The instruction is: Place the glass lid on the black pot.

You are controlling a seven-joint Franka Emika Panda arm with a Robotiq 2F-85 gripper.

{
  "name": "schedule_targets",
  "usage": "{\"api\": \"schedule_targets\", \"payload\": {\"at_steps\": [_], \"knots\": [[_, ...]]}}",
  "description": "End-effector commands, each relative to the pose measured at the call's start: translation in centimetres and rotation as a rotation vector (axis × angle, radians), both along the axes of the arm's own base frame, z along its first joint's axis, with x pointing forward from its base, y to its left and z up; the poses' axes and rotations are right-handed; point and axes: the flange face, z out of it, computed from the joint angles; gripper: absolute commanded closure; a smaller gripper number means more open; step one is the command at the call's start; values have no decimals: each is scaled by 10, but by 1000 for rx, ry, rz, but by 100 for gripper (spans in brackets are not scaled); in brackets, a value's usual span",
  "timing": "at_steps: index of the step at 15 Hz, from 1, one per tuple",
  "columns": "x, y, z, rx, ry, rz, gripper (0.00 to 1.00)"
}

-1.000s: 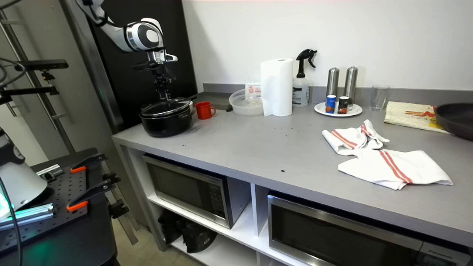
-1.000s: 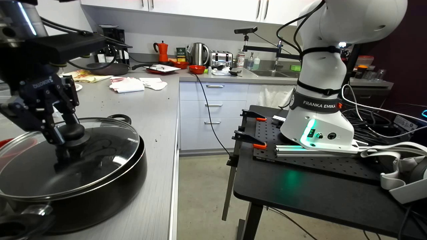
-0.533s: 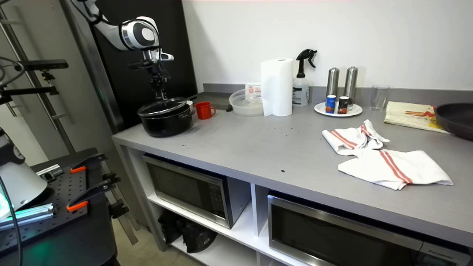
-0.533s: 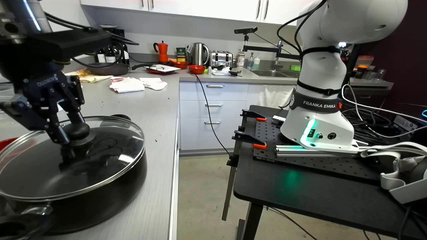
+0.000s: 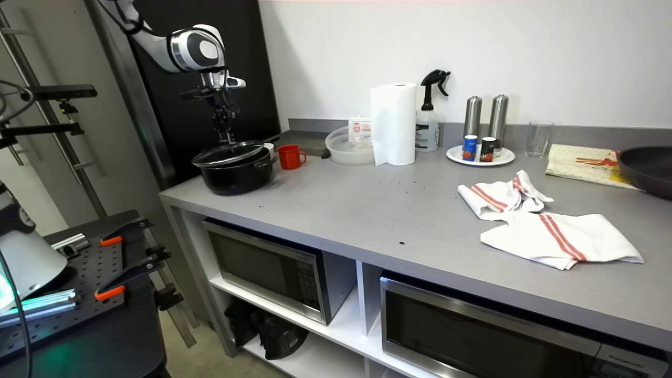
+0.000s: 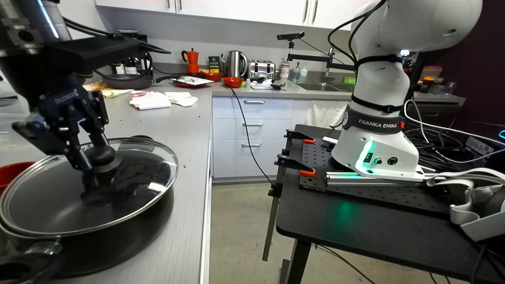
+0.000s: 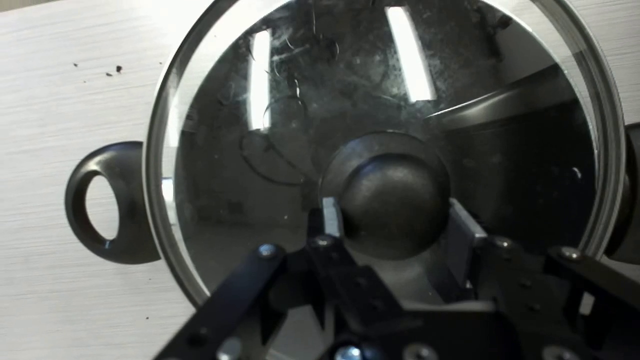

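Two fingers: drawn in on both sides of the knob, so the gripper appears to hold the glass lid beneath it.
Glass lid: over the black pot, overhanging on the side away from the red cup; whether it rests there cannot be told.
Next shift: likely toward the cup, then down.
Pot handles: outside the lid, roughly parallel with the finger line.
Red cup: near the pot; an overshoot could bring the lid against it.
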Motion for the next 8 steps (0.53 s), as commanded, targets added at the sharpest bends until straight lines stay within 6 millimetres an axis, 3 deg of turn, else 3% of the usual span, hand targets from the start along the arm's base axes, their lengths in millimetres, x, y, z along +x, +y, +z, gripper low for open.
{"api": "schedule_targets", "payload": {"at_steps": [1, 8], "knots": [[0, -1, 9, 17, 3, -13, 76], [6, 1, 7, 14, 7, -2, 76]]}}
